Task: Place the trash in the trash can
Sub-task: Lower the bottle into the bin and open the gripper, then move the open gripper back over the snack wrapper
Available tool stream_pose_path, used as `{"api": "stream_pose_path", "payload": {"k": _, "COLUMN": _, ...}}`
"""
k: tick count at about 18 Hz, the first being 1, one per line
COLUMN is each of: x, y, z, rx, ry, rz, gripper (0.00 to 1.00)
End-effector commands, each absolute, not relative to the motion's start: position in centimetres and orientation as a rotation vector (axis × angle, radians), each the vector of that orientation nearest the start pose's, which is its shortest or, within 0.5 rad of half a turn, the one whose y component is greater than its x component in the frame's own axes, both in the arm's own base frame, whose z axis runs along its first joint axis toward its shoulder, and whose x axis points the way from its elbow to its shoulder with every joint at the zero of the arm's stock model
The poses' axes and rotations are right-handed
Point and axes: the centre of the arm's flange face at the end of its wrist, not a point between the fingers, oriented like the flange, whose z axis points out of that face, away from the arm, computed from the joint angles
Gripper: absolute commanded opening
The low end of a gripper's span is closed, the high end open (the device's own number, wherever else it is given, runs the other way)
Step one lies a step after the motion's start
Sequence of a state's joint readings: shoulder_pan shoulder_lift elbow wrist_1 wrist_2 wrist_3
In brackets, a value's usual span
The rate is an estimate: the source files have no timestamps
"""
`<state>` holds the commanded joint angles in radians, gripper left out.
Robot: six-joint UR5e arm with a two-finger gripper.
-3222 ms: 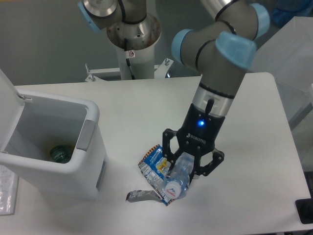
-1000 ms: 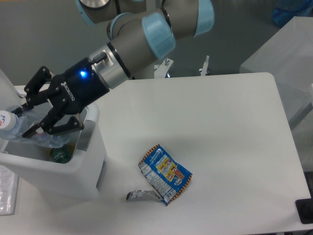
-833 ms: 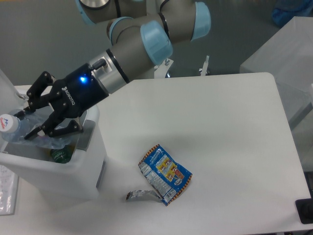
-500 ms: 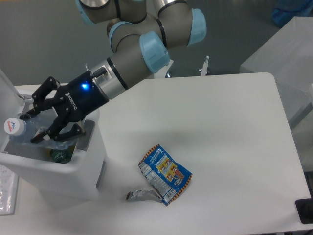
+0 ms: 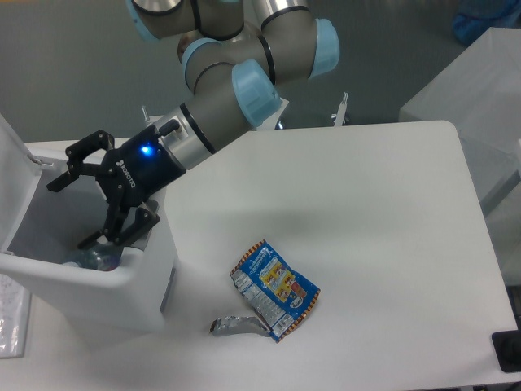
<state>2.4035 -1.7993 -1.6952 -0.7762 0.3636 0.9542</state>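
My gripper [image 5: 72,212] hangs open over the mouth of the white trash can [image 5: 77,281], its black fingers spread with nothing between them. Inside the can, just under the lower finger, lies the crushed clear plastic bottle [image 5: 91,259], partly hidden by the front rim. The can's lid [image 5: 11,183] stands open at the left. The crumpled blue snack wrapper [image 5: 273,286] lies on the white table [image 5: 366,228] to the right of the can, with a strip of its silver foil [image 5: 233,324] trailing to the lower left.
The arm's base and a metal bracket [image 5: 342,107] stand at the table's back edge. A grey surface [image 5: 472,90] adjoins the table on the right. A small black object [image 5: 508,350] sits at the lower right corner.
The gripper opened and let go of the bottle, which dropped from between the fingers into the can. The gripper shifted slightly right. The wrapper has not moved.
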Motion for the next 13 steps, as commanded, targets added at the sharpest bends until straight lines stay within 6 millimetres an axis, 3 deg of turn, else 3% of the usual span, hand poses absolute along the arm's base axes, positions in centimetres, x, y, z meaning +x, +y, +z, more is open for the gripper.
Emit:
{"api": "stream_pose_path", "payload": {"k": 5, "x": -35.9, "y": 51.4, "z": 48.3, "rx": -1.89, "ry": 0.235, "rz": -0.388, "gripper": 1.0}}
{"api": "stream_pose_path", "payload": {"k": 7, "x": -39.3, "y": 50.9, "z": 48.0, "rx": -1.898, "ry": 0.164, "rz": -0.384, "gripper": 1.0}}
{"api": "stream_pose_path", "payload": {"k": 9, "x": -41.4, "y": 51.3, "z": 46.6, "rx": -1.915, "ry": 0.107, "rz": -0.406, "gripper": 1.0}}
{"api": "stream_pose_path", "payload": {"k": 13, "x": -45.4, "y": 51.0, "z": 41.4, "rx": -2.099, "ry": -0.094, "rz": -0.361, "gripper": 1.0}}
